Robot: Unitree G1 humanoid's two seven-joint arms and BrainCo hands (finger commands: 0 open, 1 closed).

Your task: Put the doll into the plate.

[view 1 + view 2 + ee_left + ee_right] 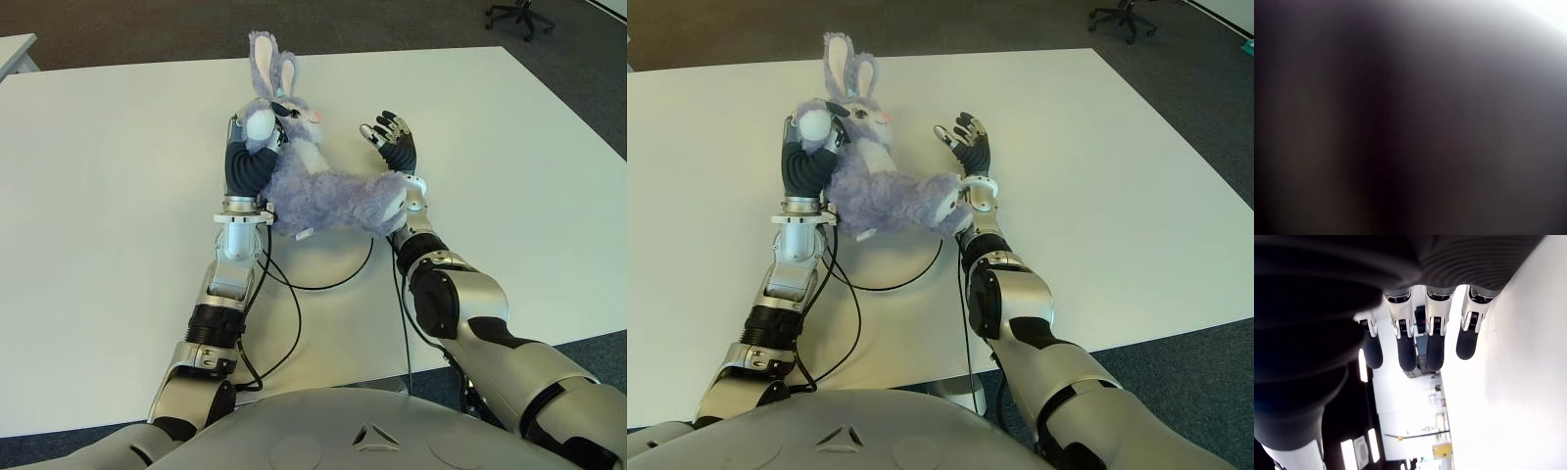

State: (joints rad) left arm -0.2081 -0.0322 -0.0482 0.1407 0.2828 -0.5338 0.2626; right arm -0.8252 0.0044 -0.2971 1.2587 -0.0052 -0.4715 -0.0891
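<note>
The plush rabbit doll (323,181) has shaggy lavender fur, a white chest and muzzle, a pink nose and two tall ears that stand up. It stretches from the left hand to the right wrist near the middle of the white table (118,176), head toward the far edge. The left hand (251,147) is wrapped around the doll's upper body, dark ribbed fingers curled against the fur with one round white paw showing above them; the left wrist view is covered and shows only a dark blur. The doll's hindquarters drape over the right wrist. The right hand (392,142) stands just beside the rabbit's head, on its right, palm facing sideways, toward the rabbit, with its fingers (1406,345) straight and spread, holding nothing.

Beneath the doll, a thin dark curved line (338,279) shows on the tabletop, partly hidden by the fur and the arms; what it belongs to cannot be told. Black cables (284,323) trail along the left forearm.

The tabletop is smooth and matte, with wide bare room on both sides and beyond the doll. Dark carpet (147,29) surrounds it, and an office chair base (519,15) stands past the far right corner.
</note>
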